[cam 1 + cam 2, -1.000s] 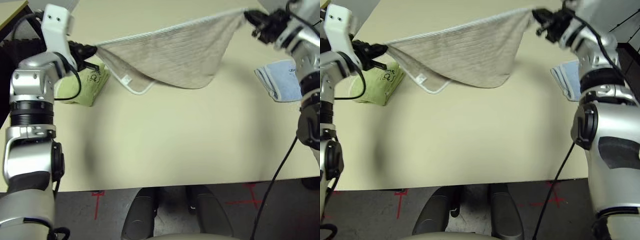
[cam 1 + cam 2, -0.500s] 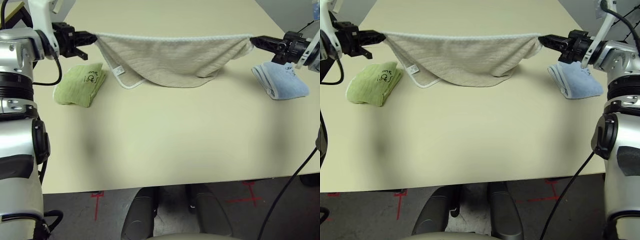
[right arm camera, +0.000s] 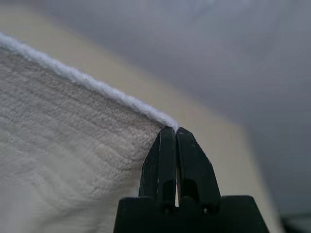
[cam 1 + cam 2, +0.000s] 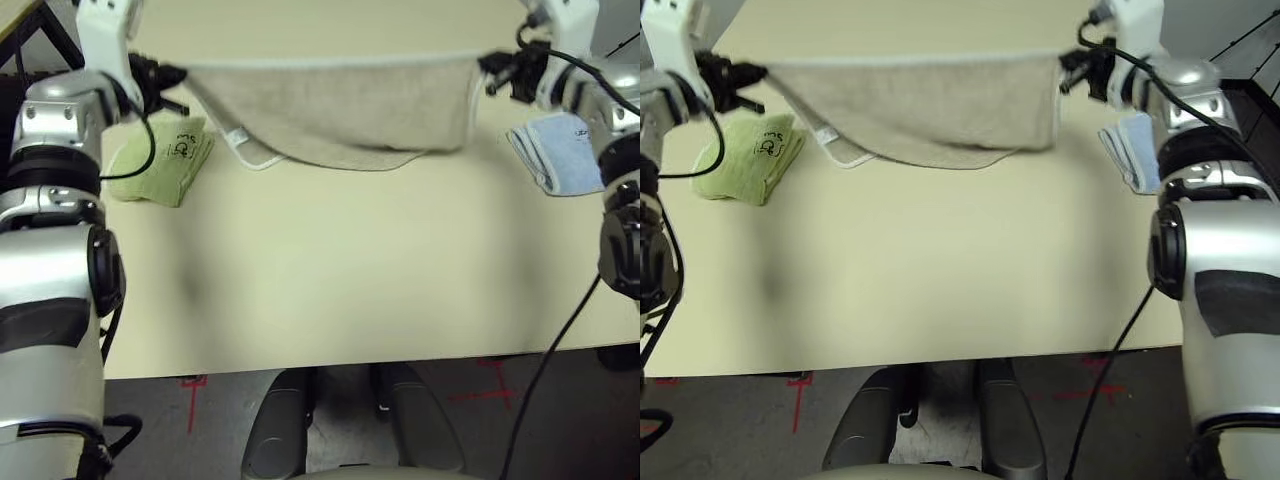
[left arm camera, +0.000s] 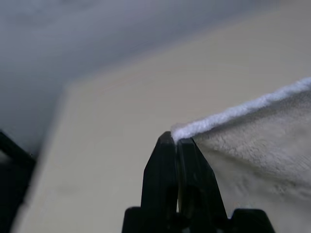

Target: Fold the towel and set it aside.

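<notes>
The beige towel with white edging hangs stretched in the air across the far half of the table, its lower fold sagging down to the tabletop. My left gripper is shut on its left top corner, and my right gripper is shut on its right top corner. In the left wrist view the fingers pinch the white edge of the towel. The right wrist view has the fingers closed on the towel corner as well.
A lime-green folded towel lies on the table at the left, below my left gripper. A light blue folded towel lies at the right edge. The cream table has its front edge near me, with grey floor below.
Both grippers have stayed about as far apart and the towel's top edge now hangs level and still taut, its right side dropping straight down. The camera view has barely shifted.
</notes>
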You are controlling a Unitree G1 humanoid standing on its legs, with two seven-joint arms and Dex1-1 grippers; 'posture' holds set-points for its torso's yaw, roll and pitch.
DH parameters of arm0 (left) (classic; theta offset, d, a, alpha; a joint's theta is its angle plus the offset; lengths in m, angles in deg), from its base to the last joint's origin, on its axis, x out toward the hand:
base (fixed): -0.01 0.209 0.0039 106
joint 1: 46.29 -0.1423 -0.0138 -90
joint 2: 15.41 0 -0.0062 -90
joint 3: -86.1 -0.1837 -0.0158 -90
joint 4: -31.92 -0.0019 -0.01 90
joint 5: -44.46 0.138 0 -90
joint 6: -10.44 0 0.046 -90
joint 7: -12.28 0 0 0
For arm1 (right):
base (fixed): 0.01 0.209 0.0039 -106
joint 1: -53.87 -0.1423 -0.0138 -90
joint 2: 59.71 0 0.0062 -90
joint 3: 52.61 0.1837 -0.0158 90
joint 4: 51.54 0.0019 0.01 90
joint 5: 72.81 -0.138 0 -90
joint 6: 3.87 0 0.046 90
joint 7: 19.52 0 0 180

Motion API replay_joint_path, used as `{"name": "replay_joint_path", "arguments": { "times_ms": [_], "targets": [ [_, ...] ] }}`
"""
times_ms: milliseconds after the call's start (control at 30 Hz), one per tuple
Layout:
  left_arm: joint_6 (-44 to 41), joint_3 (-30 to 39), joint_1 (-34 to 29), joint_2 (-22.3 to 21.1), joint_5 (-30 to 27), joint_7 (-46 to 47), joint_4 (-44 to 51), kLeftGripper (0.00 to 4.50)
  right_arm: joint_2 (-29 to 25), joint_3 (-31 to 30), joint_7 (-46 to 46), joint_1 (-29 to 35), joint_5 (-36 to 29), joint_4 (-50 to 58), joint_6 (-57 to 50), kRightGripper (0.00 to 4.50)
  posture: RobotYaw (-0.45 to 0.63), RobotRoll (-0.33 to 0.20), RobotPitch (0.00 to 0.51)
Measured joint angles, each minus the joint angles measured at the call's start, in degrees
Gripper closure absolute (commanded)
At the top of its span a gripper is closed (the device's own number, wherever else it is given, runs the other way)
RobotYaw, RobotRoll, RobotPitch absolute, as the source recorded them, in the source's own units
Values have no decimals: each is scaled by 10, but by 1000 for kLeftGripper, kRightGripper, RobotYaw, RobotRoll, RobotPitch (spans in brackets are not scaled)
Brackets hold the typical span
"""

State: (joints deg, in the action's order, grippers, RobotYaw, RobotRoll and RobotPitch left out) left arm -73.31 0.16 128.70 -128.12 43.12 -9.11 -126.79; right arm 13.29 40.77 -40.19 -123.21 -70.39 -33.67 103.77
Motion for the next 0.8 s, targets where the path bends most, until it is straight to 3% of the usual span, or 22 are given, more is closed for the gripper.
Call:
{"name": "replay_joint_path", "arguments": {
  "times_ms": [133, 267, 467, 800],
  "targets": [
    [93, 21, 21, -3, -1, 9, -1, 4454, -1, 41, -18, -4, -23, 0, 66, 4500, 31, 0, 242],
    [76, -3, -44, -19, 18, -77, -9, 4454, -5, 45, -126, 54, -33, -4, 51, 4500, 24, 0, 253],
    [-66, -111, -183, -72, 85, -364, 5, 4454, -39, -56, -403, 157, 30, -8, -47, 4500, 25, 0, 262],
    [-130, -156, -233, -117, 104, -533, 135, 4454, -83, -158, -606, 168, 103, 40, -89, 4500, 23, 0, 250]
  ]
}}
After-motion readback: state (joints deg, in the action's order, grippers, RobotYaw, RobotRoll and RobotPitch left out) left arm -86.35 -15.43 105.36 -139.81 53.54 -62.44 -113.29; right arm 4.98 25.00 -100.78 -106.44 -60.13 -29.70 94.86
